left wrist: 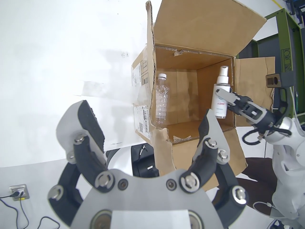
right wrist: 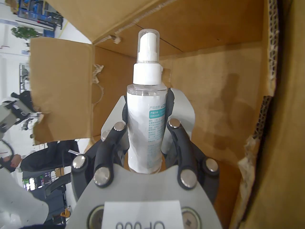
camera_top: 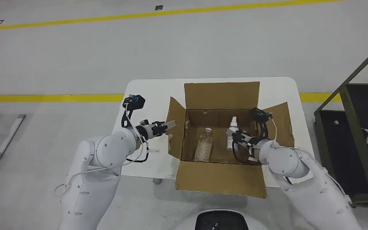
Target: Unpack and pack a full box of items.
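An open cardboard box (camera_top: 221,177) (left wrist: 197,17) (right wrist: 214,13) sits on the white table (camera_top: 149,92), flaps spread. Inside lie a clear plastic bottle (camera_top: 203,144) (left wrist: 161,101) on the left and a white spray bottle (camera_top: 231,133) (left wrist: 221,94) (right wrist: 145,110) on the right. My right gripper (camera_top: 232,140) (left wrist: 220,94) (right wrist: 146,103) is inside the box, shut on the spray bottle's body. My left gripper (camera_top: 171,125) (left wrist: 147,117) hangs open and empty just outside the box's left flap.
A green metal frame (camera_top: 345,121) (left wrist: 289,39) stands to the right of the table. The box's left flap (camera_top: 175,129) is torn along its edge. Bare tabletop lies left of the box and behind it.
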